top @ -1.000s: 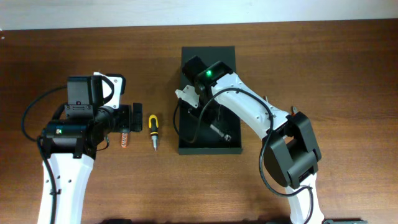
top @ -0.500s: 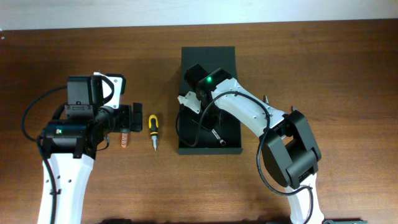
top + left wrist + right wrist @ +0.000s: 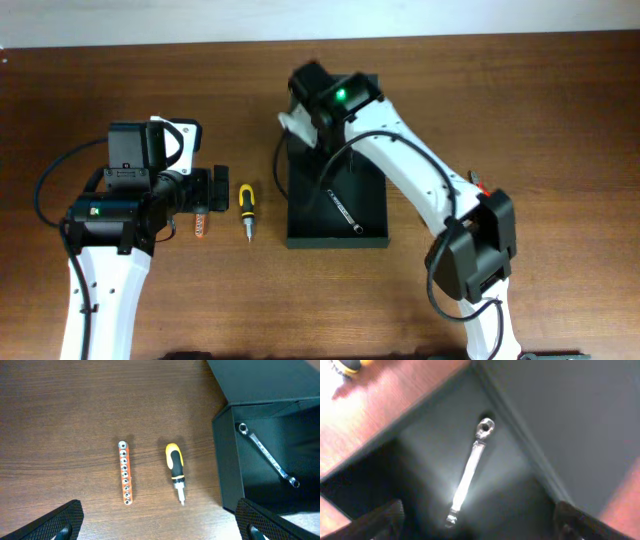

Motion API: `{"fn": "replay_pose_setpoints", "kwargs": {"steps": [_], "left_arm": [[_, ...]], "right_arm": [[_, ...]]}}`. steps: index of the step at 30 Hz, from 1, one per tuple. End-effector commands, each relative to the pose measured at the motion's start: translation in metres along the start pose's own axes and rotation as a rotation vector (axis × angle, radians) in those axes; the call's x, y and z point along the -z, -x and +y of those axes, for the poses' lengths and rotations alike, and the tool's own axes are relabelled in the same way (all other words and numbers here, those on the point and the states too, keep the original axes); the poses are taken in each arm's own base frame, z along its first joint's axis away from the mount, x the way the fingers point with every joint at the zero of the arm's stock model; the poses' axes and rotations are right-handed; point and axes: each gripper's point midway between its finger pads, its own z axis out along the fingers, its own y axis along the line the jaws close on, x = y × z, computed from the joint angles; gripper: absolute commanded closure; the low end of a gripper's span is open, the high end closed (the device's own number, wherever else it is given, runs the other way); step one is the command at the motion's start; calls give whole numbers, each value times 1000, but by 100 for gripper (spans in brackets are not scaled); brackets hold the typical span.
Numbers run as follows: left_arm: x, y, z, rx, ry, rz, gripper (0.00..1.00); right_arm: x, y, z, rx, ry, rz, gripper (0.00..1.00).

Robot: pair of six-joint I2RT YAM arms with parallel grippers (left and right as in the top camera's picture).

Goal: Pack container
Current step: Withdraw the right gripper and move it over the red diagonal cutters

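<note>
While a wrench [image 3: 470, 472] lies inside the container [image 3: 305, 215], the right gripper [image 3: 479, 527] hangs spread and empty above it; the left gripper [image 3: 160, 520], likewise spread, hovers beside the screwdriver [image 3: 175, 472], likely next.

Dark brown wood-grain table [image 3: 560, 120], pale strip [image 3: 300, 20] beyond its far edge

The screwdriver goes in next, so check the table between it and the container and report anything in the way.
Nothing visible blocks it: only bare table lies between the screwdriver and the container. The bit holder lies on the screwdriver's far side, and the wrench rests inside the container.
</note>
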Motion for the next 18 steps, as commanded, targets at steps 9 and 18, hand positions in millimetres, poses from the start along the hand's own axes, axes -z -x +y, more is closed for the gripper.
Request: {"fn": "replay_pose_setpoints", "kwargs": {"steps": [9, 18], "left_arm": [[4, 5, 2, 7, 12, -12, 1], [4, 5, 2, 7, 12, -12, 1]], "right_arm": [[132, -52, -129, -486, -300, -106, 1], [171, -133, -201, -806, -357, -127, 1]]}}
